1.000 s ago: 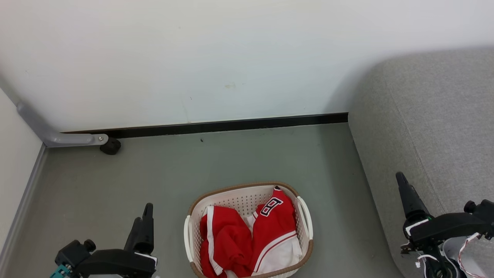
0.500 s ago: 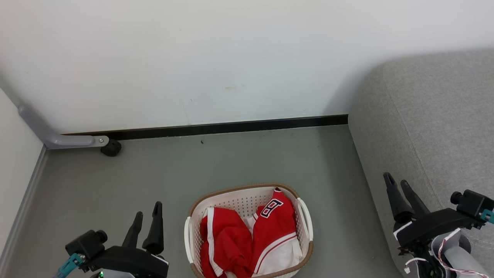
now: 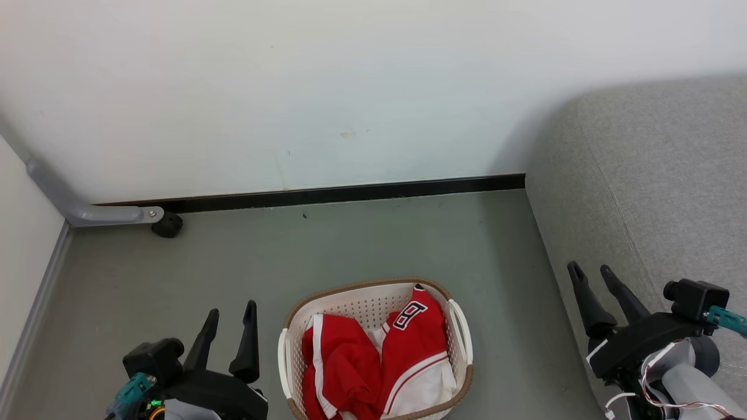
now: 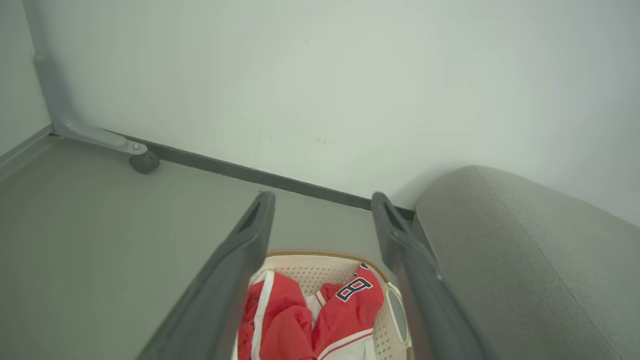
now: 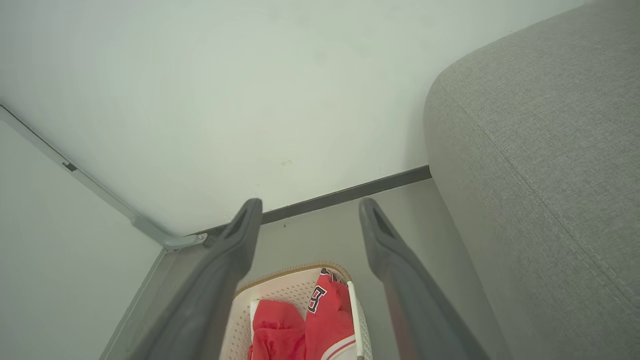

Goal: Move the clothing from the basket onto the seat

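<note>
Jaws: both pairs stand apart and hold nothing.
Left gripper: low on the left, just beside the basket, not touching it.
Right gripper: low on the right, before the edge of the seat.
Clothing: red and white, crumpled inside the basket, number patch facing up.
Basket: on the grey floor, left of the seat, apart from it.
Wall: white, behind everything.

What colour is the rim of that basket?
The rim is brown; clearest in the head view.
</note>
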